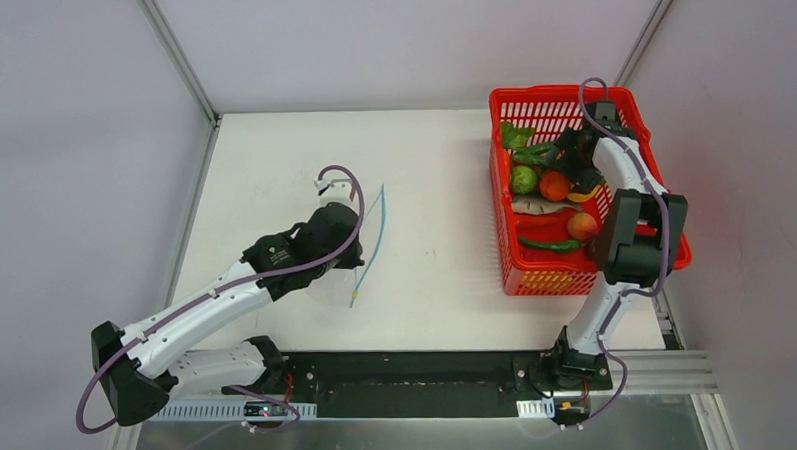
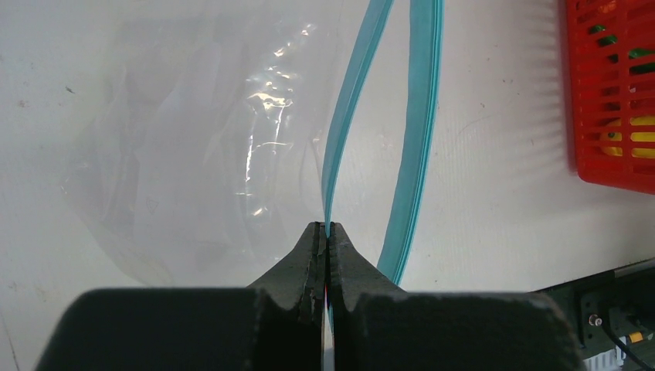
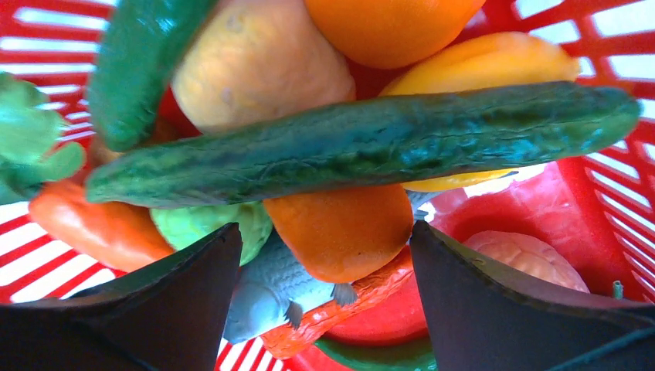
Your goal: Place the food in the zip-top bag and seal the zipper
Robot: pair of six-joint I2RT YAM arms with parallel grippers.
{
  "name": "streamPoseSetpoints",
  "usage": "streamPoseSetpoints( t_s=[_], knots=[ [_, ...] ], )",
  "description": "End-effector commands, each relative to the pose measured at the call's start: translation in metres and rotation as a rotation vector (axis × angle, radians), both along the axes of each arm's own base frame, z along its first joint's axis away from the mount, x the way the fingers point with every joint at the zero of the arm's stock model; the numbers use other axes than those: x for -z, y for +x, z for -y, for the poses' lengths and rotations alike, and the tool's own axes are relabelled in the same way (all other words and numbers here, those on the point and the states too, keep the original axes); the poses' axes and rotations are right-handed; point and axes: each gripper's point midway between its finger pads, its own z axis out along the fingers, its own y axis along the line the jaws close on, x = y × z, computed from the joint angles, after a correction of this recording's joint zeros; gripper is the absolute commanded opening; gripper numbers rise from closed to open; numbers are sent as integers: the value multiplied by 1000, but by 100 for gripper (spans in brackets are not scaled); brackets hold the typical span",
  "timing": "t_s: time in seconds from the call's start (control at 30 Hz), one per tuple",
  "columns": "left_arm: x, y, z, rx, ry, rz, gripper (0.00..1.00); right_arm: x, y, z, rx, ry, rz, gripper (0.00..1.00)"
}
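teal zipper lip is pinched in the closed left gripper; right gripper spreads wide, ungripped orange ball between its fingers.

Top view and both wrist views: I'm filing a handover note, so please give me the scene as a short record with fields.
left gripper: shut on one strip of the zipper
zip-top bag: held up by its zipper, mouth open, no food seen inside
right gripper: open, above the food, holding nothing
red basket: holds all the food in view
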Motion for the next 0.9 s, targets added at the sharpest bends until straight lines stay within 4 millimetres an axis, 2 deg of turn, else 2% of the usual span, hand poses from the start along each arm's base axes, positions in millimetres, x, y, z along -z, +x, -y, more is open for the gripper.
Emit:
streamPoseSetpoints(
  t_s=[0.0, 0.17, 0.37, 0.53, 0.63, 0.7, 0.87],
  knots=[
    [-4, 2, 4, 25, -3, 10, 0, 9, -9, -1, -49, -57, -72, 81],
    [-6, 2, 4, 27, -3, 6, 0, 5, -2, -2, -40, -53, -24, 63],
    [-7, 1, 1, 21, -7, 10, 0, -14, -3, -5, -19, -47, 63, 55],
    [-6, 0, 3, 25, -9, 0, 0, -49, -11, -12, -14, -19, 160, 49],
    [-5, 0, 4, 28, -12, -5, 0, -79, -18, -25, -41, 34, 254, 49],
    [-5, 0, 5, 29, -14, -8, 0, -107, -26, -33, -46, 70, 340, 49],
    [-6, 1, 8, 36, -17, -12, 0, -148, -53, -54, -69, 163, 499, 47]
  ],
)
